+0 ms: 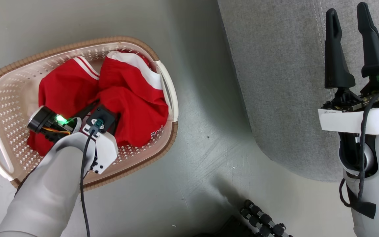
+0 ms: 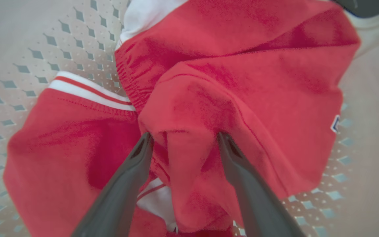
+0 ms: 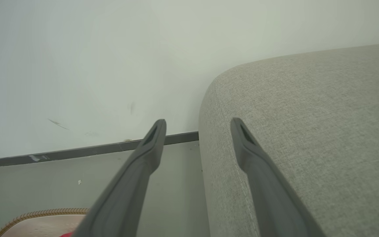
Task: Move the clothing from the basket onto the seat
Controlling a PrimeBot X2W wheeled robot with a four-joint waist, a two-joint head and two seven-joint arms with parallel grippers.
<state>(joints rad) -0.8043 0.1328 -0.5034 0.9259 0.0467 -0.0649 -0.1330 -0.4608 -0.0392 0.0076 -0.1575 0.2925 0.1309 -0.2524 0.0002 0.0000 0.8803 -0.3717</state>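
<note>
Your left pincer [image 2: 185, 136] is standing wide open down inside the cream laundry basket [image 1: 8, 95]. Its two dark fingers [image 2: 127, 184] are straddling a raised fold of the red sports clothing [image 2: 242, 82]. The tips are meeting the cloth on either side, but the jaws are not squeezing it.

The garments are lying heaped on the basket's base, from its middle to the end nearest the grey sofa [image 1: 275, 82]. One white-banded edge is riding up the wall by the white handle [image 1: 171, 89] at that end. A piece with white-and-red striped trim [image 2: 87, 93] is lying beside the one with the gathered waistband.

You are seeing the basket sitting on the grey floor [image 1: 202, 131], apart from the sofa's rounded corner, with a strip of floor between them.

Your right pincer [image 1: 346, 10] is hanging open as well, holding nothing, with its fingers pointing out above the sofa's woven fabric.
</note>
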